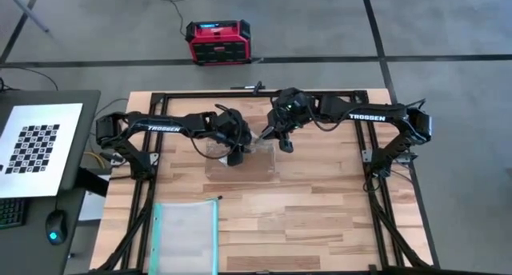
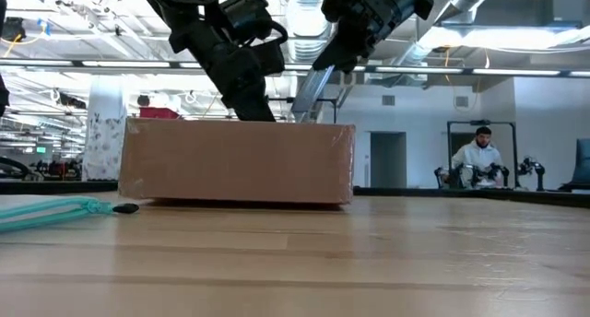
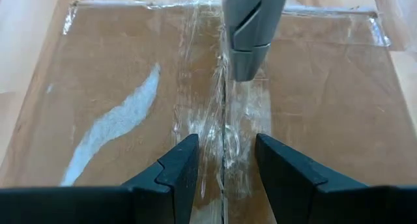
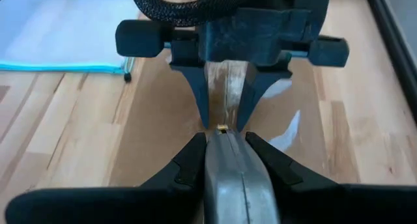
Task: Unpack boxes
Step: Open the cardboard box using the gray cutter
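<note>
One cardboard box (image 1: 242, 159), one clear pouch (image 1: 186, 237) (teal-edged), one red case (image 1: 218, 41), two pincers.

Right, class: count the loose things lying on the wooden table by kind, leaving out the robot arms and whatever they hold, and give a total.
Cardboard box, brown and taped shut: 1
Clear teal-edged plastic pouch: 1
Total: 2

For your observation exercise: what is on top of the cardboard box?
Clear tape runs along the cardboard box seam, under the grey tool in the right gripper. The open left gripper straddles it. Contents are covered.
</note>
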